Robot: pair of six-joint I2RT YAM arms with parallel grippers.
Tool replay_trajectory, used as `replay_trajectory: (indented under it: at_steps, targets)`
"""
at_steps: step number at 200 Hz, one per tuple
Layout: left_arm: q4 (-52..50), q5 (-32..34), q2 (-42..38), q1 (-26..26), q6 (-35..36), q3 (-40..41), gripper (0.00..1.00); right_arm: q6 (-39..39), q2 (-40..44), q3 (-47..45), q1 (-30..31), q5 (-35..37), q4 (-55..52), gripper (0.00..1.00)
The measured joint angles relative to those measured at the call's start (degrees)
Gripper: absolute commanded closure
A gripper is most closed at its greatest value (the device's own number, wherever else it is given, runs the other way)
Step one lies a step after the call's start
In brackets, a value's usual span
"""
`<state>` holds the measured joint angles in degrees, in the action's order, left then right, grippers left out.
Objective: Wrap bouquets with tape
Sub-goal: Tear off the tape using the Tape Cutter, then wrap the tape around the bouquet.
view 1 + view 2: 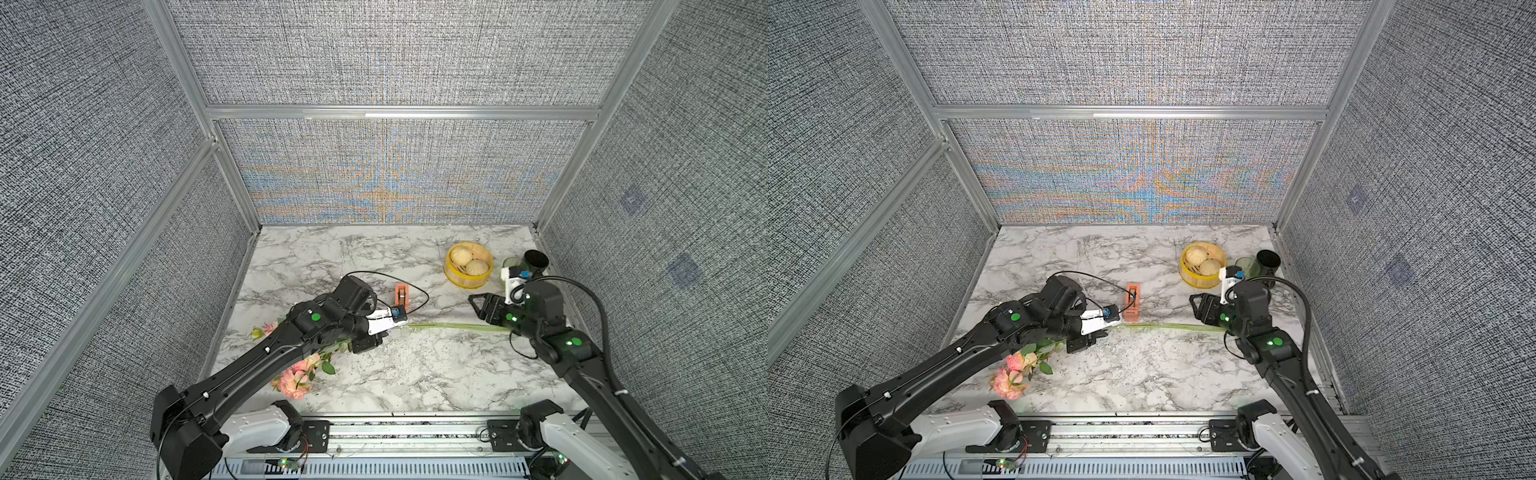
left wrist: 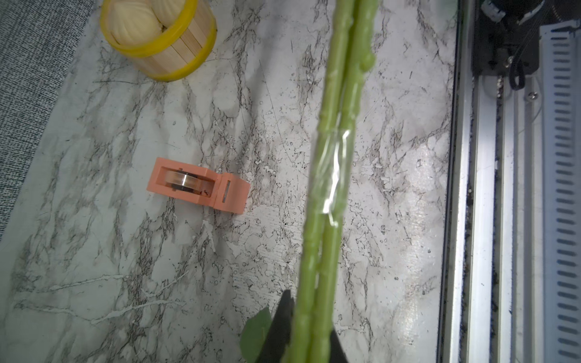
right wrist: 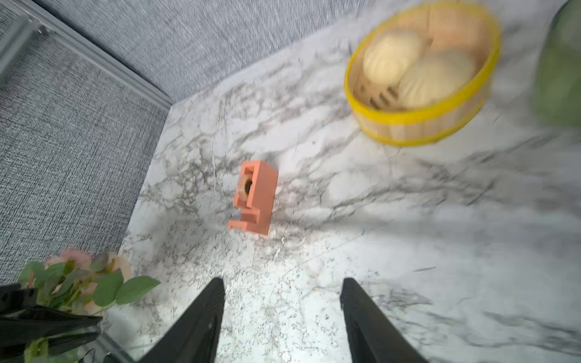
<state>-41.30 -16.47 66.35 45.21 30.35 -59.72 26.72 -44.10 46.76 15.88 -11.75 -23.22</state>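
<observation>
Grey woven panels in aluminium frames wall in a white marble-patterned table (image 1: 415,374). My left gripper (image 2: 308,341) is clamped tight on the bouquet (image 1: 296,376), with the jaws pinching the long green stems (image 1: 449,327) just past the leaves. From that grip the stems run straight across towards my right arm. The pink and peach blooms hang on the other side of it, under my left forearm near the table's front left edge. A strip of clear tape (image 2: 334,176) is wound round the stems a little way out from my fingers.

My right gripper (image 3: 283,298) stands with its jaws well apart and nothing between them but bare marble. It hovers just behind the stems, short of their far end, not touching them.

The tape dispenser (image 1: 402,296), salmon-orange with its small roll inside, sits on the marble just behind the stems, near my left wrist, held by neither hand. Farther back on the right stands a yellow-rimmed steamer basket (image 1: 451,275) with two buns (image 1: 462,255). Beside it are a green glass (image 1: 511,263) and a dark cup (image 1: 536,259).
</observation>
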Motion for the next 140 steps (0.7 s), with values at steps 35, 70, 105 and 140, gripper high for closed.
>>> replay_trajectory:
  at_steps: [35, 70, 105, 140]
  targets:
    - [0.0, 3.1, -2.4, -0.1, -5.2, 0.2, 1.0, -12.0, 9.9, 8.9, -0.2, 5.9, -2.7, 0.29]
    - [-2.1, 6.1, -0.3, 0.0, -8.1, -2.6, 1.0, -19.4, 17.4, 4.2, -0.2, 0.8, -1.3, 0.29]
    - [-5.0, 8.0, 0.8, 0.0, -10.6, -6.5, 1.0, -17.6, 20.3, -10.8, 1.4, -19.7, 16.4, 0.29]
    - [-6.5, 7.2, 2.6, 0.0, -11.8, -9.7, 1.0, -17.0, 11.1, -21.0, 15.7, -23.3, 29.2, 0.26]
